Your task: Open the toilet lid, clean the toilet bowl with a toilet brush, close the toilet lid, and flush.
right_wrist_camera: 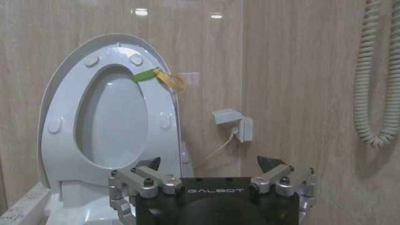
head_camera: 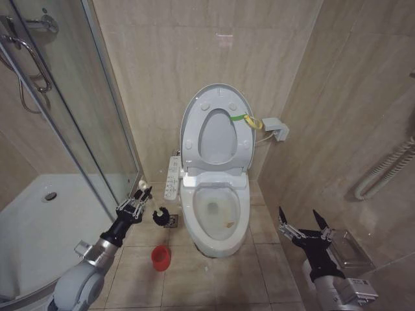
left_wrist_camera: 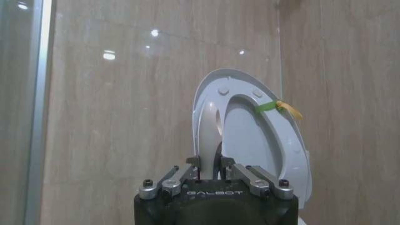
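Lid [head_camera: 194,110] and seat [head_camera: 241,139] are both standing raised against the back wall, a yellow-green band [head_camera: 245,119] tied at the upper right edge. Bowl [head_camera: 194,217] is sitting open below them, some brownish staining showing inside near the bottom.

Left gripper [head_camera: 144,194] is hovering over the floor left of the bowl, fingers [head_camera: 140,188] closing narrow on the thin white handle of the brush [head_camera: 159,216]. The dark bristle head is hanging just past the fingertips toward the bowl, close to the bowl's left flank; whether it is touching cannot be told. In the left wrist view the left gripper [left_wrist_camera: 209,168] is showing its fingers [left_wrist_camera: 192,161] pinched tight around something slim, with the raised lid [left_wrist_camera: 293,154] standing well beyond them.

Red holder [head_camera: 161,257] is sitting on the floor tiles below the left fingers, nearer the robot, apart from the brush head.

Remote panel [head_camera: 172,175] is hanging beside the bowl's back left, beyond the left fingertips.

Right gripper [head_camera: 305,223] is idling low at the right of the bowl, well apart from it, fingers [head_camera: 283,217] spreading wide and holding nothing. In the right wrist view the right gripper [right_wrist_camera: 209,164] is pointing at the wall, lid [right_wrist_camera: 53,93] and seat [right_wrist_camera: 69,140] beyond the one finger [right_wrist_camera: 151,164], a wall box [right_wrist_camera: 234,124] with its cable beyond the gap between the fingers, a coiled hose [right_wrist_camera: 374,75] hanging off past the other fingertip.
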`<state>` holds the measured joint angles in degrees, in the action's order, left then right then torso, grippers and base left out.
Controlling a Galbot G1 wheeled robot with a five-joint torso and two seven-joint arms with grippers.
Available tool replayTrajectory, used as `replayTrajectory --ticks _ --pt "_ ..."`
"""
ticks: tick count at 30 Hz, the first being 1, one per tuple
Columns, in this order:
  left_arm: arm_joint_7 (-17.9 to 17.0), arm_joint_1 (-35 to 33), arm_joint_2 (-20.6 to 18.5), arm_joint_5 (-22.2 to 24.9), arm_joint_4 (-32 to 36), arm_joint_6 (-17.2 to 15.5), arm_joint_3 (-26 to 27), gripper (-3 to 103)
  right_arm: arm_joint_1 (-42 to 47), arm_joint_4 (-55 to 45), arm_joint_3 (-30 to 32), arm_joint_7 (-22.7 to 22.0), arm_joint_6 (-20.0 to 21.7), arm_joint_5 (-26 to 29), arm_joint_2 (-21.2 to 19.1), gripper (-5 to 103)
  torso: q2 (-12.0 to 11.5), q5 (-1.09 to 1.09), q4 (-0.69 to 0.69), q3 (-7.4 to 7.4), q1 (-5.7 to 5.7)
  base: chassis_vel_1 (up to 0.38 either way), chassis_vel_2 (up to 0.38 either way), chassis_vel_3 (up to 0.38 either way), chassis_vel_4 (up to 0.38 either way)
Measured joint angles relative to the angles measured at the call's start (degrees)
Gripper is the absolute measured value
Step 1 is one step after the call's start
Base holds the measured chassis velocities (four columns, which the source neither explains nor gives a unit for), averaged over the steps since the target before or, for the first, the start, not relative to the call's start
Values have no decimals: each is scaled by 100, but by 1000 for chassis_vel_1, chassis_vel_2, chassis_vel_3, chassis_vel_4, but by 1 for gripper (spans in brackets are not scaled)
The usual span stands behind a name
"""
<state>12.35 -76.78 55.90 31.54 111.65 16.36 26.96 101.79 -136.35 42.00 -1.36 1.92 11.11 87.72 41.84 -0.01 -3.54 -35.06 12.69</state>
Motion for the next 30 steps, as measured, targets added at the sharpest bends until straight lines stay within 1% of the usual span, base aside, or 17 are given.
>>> replayTrajectory --ticks 5,11,15,16,20,30 --pt "-53 73 -16 106 112 -145 -177 19 0 1 0 0 0 0 0 100 0 0 1 0 0 0 0 0 0" --pt "-69 115 -55 142 190 -193 -310 19 0 0 0 0 0 0 0 100 0 0 1 0 0 0 0 0 0" --pt "-71 250 -263 226 249 -256 -455 19 0 1 0 0 0 0 0 100 0 1 1 0 0 0 0 0 0" --pt "-71 250 -263 226 249 -256 -455 19 0 1 0 0 0 0 0 100 0 1 1 0 0 0 0 0 0" --pt "-70 510 -491 300 236 -304 -646 19 0 0 0 0 0 0 0 100 0 0 0 0 0 0 0 0 0" --pt "-72 989 -784 414 153 -358 -954 19 0 0 0 0 0 0 0 100 0 0 1 0 0 0 0 0 0"
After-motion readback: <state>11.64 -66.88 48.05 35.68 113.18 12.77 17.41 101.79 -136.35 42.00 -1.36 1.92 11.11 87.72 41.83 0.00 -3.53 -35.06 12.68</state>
